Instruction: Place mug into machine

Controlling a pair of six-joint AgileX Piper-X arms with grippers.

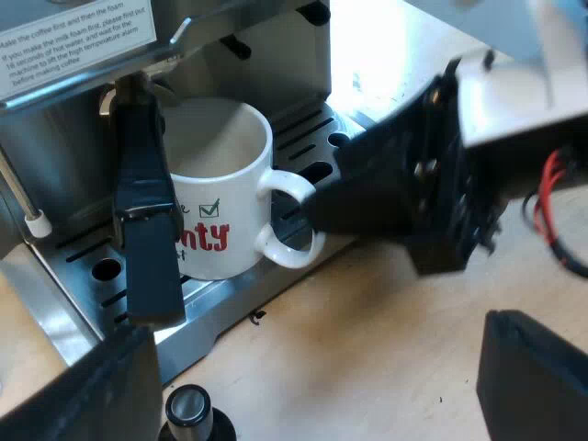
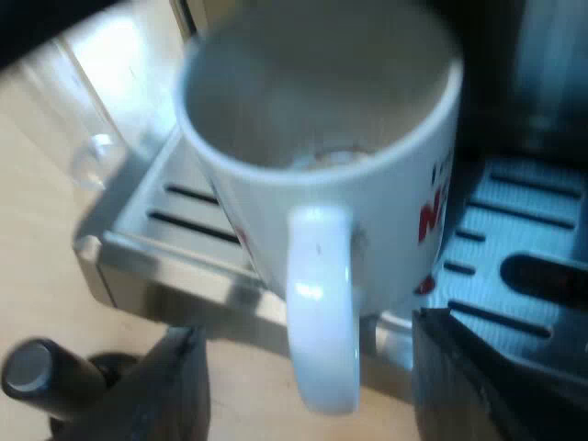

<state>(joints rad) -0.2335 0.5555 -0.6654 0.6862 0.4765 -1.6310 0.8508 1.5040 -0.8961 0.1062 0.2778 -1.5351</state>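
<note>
print on the mug (image 1: 220, 193) is half hidden by the holder's dark handle (image 1: 142, 220), which juts from the espresso machine (image 1: 266, 55) across the mug's side. red letters and a green tick show; the rest cannot be read. the machine's top is cut off. a small dark knobbed thing (image 1: 188, 409) stands on the table (image 1: 386, 303) just off the machine's drip tray (image 1: 317, 129); whether it is the tamper is hard to tell. my left gripper (image 1: 312, 377) hangs off from the machine, fingers (image 1: 533, 377) spread wide with nothing between them. my right gripper (image 2: 308, 367) is at the mug's handle (image 2: 322, 303), one finger on each side with a gap to it, gripping nothing. the mug stands upright on the drip tray under the machine's front, mouth up, long axis vertical, its handle pointing out from the machine toward the right gripper.
</note>
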